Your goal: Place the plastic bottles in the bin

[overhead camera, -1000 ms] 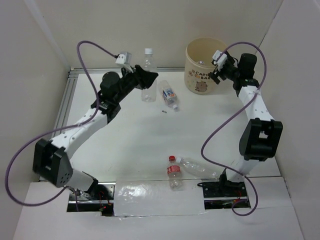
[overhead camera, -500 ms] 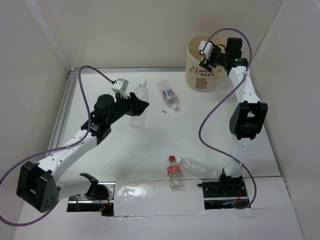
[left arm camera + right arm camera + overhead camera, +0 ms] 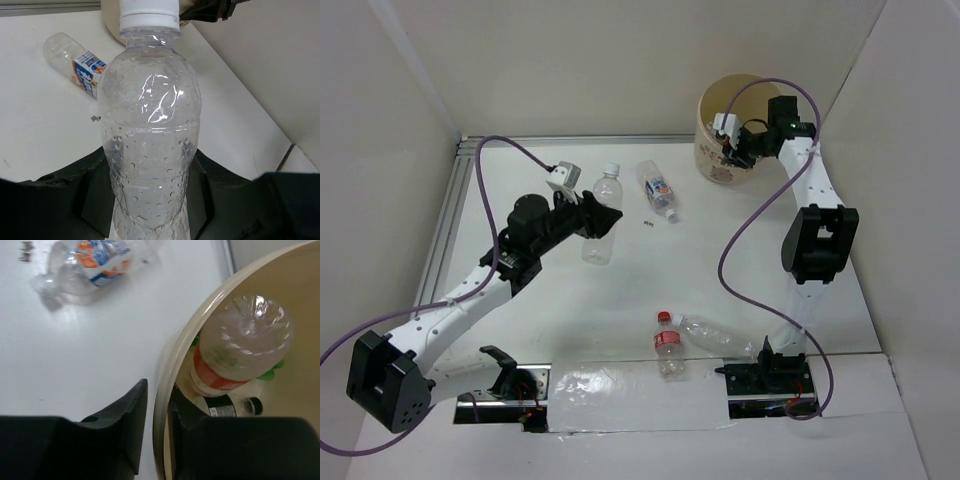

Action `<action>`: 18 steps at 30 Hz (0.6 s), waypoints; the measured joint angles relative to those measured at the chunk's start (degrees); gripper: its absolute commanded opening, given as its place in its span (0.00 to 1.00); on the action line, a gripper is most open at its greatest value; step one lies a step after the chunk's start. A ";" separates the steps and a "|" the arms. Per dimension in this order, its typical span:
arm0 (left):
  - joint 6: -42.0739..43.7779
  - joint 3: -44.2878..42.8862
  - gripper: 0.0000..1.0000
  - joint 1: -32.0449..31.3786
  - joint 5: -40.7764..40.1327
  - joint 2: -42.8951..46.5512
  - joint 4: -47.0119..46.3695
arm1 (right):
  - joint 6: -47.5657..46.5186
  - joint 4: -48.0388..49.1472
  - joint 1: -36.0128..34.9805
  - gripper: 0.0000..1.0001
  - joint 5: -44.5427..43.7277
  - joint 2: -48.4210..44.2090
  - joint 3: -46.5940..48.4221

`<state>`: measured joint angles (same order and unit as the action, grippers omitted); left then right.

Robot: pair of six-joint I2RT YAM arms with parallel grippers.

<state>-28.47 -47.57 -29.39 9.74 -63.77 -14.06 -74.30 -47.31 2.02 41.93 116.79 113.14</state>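
Pinching the white-cap bottle (image 3: 150, 115) around its lower body with the left pincer (image 3: 150, 175), pressing one dark finger (image 3: 95, 195) against each flank, cap pointing away from the wrist. Holding it over the left-middle of the bench (image 3: 720, 260), well apart from the bin (image 3: 740, 100) at the far right corner. Seeing no contact between bottle base and bench.

Straddling the bin's rim with the right pincer (image 3: 160, 415): placing one finger outside the wall and the other inside, closing both toward the cream edge, not yet pinching the bin itself.

Seeing, inside the bin and just beyond that pincer, a red-label bottle (image 3: 240, 340) turning its base toward the wrist camera, with something green (image 3: 274, 371) showing beneath it.

Seeing a blue-label bottle (image 3: 658, 190) lying on its side on the bench between the two pincers, touching neither, sitting just beside the white-cap bottle and nearer to it than to the bin.

Seeing, at the near edge between the arm bases, a red-cap bottle (image 3: 668, 348) and, just beside it, a plain bottle (image 3: 720, 338) lying flat, both well apart from either pincer and from the bin.
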 measured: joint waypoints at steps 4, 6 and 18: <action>0.00 -0.24 0.00 -1.53 0.02 -0.26 0.09 | -0.94 -4.04 -1.07 0.20 0.79 -5.03 -5.73; 0.07 -1.29 0.00 -2.25 0.04 -1.22 0.02 | -1.29 -5.16 -2.19 0.16 1.14 -7.13 -6.91; 0.17 -7.52 0.00 -5.42 0.44 -5.79 -0.96 | 2.89 -9.60 -4.98 0.13 3.32 -17.00 -13.03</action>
<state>-28.29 -55.09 -34.81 10.17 -69.56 -15.03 -71.42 -56.90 -2.96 45.25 99.79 100.12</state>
